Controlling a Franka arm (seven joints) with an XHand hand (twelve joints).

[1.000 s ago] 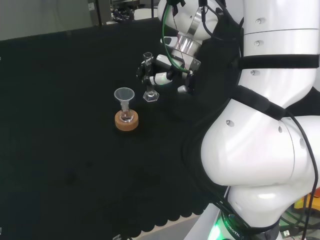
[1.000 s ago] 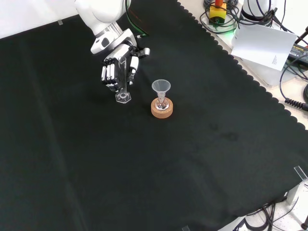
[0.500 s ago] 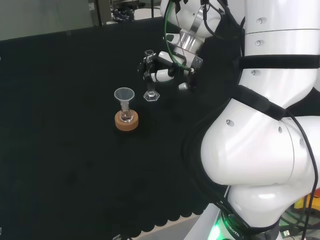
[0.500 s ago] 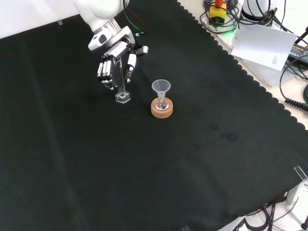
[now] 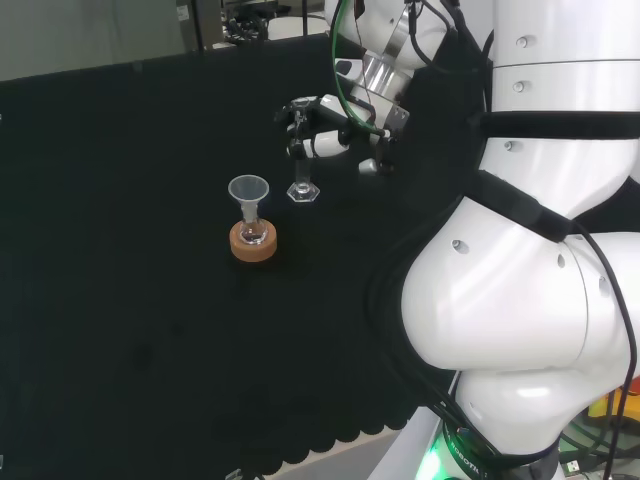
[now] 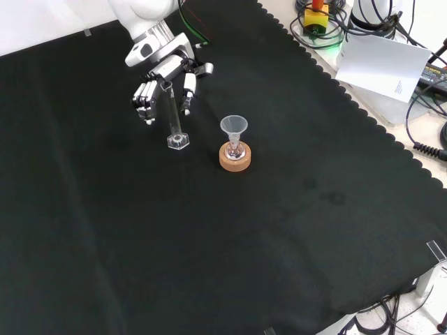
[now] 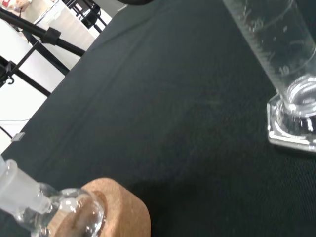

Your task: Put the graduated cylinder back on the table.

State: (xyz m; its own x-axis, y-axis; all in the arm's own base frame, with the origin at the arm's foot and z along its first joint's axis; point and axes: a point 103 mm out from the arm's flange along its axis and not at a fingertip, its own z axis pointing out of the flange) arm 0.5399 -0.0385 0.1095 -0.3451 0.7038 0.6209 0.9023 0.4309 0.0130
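Hand (image 6: 157, 87) hangs above the black cloth (image 6: 209, 244) with fingers relaxed and spread, holding nothing. Graduated cylinder (image 6: 174, 120) stands upright on its hexagonal base on the cloth, its upper part between the fingers and thumb. Near it a small flask carrying a funnel (image 6: 234, 128) sits in a cork ring (image 6: 235, 158)

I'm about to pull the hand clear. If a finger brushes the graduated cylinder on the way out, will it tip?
Probably easily. The graduated cylinder is tall and thin on a small hexagonal foot, so a nudge near the top, where the hand is, could topple it. It looks like clear, rigid glass or plastic, possibly breakable, and might roll towards the cork stand.
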